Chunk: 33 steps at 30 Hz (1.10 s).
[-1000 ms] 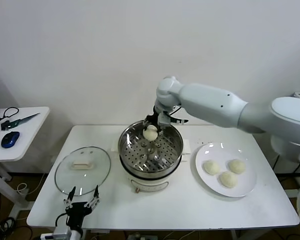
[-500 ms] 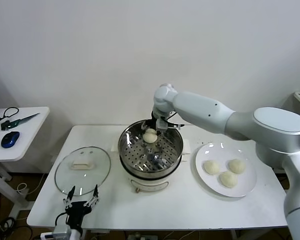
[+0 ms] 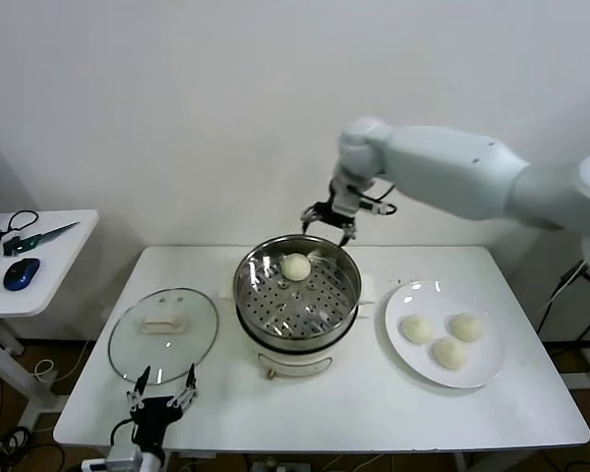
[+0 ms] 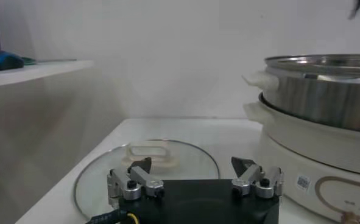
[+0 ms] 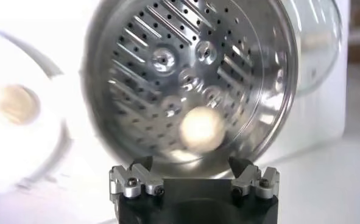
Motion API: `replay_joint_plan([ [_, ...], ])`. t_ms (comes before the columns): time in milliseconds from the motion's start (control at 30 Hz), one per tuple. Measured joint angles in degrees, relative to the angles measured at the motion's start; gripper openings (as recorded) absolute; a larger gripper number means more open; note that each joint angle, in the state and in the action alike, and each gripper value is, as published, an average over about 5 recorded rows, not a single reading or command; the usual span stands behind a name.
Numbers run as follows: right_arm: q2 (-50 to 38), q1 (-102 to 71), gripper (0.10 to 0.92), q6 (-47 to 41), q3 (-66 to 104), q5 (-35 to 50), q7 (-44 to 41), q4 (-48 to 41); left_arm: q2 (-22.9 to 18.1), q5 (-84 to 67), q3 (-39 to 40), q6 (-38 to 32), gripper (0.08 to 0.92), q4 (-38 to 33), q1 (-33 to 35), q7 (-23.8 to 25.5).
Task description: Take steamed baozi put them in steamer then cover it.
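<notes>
Now baozi (image 3: 296,265) on steamer (image 3: 297,292) tray, below right gripper's (image 3: 329,225) wide-spread, empty fingers (image 3: 313,220).

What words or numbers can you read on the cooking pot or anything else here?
No text can be read in these pictures.
Small sticker on the white base of the steamer: too small and blurred to read.
Control panel on the steamer's front: no readable marks.
Glass lid, plate: no writing visible.
</notes>
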Motion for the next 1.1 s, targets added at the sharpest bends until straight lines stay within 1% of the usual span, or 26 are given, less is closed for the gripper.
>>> replay_joint_plan([
  [233,-11.9,2.1,0.823,-14.5,-7.1,8.5,1.5,7.2,0.0,-0.3,-0.2,-0.1,0.823,0.3,-0.3,-0.1],
  [467,-18.9,-3.3,0.823,-26.5,-6.2,11.7,5.1,11.6,-0.3,-0.3,-0.2,0.0,0.823,0.1,-0.2,-0.2],
  [733,-20.9,-14.5,0.823,-34.1,1.0,9.9,7.7,10.8,-0.3,-0.2,-0.4,0.0,0.823,0.0,0.4,-0.3],
  [1100,-19.4,-25.0,0.823,-38.5,8.4,6.2,9.8,6.9,-0.4,-0.2,-0.6,-0.5,0.823,0.3,0.5,-0.4],
])
